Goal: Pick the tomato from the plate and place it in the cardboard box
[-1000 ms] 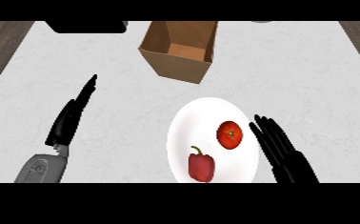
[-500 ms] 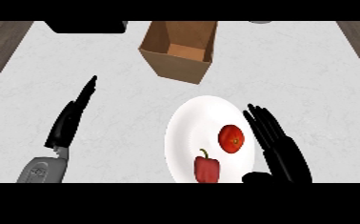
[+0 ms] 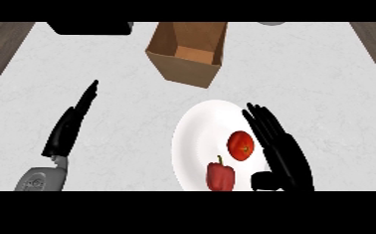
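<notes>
A round red tomato (image 3: 241,145) lies on the white plate (image 3: 197,133), right of its middle. My right hand (image 3: 281,151) is open over the plate's right edge, straight fingers pointing up the view, its fingers just right of the tomato and its thumb low near the plate's bottom right. Whether it touches the tomato I cannot tell. An open cardboard box (image 3: 188,51) stands beyond the plate toward the counter's far side. My left hand (image 3: 69,128) rests open at the left, fingers up, far from the plate.
A red bell pepper (image 3: 219,175) lies on the plate's lower part, below and left of the tomato. A black appliance (image 3: 89,27) sits at the far left edge. A grey round object (image 3: 272,23) shows at the far right.
My right hand has moved left over the plate's right edge, closing in beside the tomato. The left hand, box and tomato have about kept their places; the pepper has shifted a little right.
</notes>
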Controlling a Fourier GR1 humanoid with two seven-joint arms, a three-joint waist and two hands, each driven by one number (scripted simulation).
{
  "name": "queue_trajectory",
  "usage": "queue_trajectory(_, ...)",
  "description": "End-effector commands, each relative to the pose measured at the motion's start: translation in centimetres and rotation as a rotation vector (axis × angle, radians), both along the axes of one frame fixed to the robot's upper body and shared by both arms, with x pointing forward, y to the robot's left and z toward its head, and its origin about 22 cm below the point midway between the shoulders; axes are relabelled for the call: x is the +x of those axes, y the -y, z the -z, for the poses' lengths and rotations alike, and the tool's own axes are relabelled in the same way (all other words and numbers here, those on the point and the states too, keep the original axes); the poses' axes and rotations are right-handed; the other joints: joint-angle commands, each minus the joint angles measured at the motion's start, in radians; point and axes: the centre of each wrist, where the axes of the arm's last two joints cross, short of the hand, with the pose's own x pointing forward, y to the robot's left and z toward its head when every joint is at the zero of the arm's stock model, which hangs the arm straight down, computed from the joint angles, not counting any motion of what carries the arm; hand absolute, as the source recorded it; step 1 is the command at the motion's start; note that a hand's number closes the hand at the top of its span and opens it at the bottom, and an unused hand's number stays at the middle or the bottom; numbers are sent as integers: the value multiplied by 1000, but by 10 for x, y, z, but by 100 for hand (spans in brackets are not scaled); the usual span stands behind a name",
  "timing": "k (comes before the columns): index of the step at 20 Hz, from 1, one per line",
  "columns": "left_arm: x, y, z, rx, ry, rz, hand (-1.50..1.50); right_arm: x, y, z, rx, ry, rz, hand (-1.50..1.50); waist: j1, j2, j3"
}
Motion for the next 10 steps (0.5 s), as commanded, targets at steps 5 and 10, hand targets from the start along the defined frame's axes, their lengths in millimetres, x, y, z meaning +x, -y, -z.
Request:
queue_trajectory(5, 16, 5, -28, 7, 4, 6, 0, 7, -15, 14, 6, -36, -12, -150, 2, 9, 12)
queue_trajectory(10, 11, 3, -4, 0, 3, 4, 0, 12, -32, 21, 11, -63, -49, 150, 2, 9, 12)
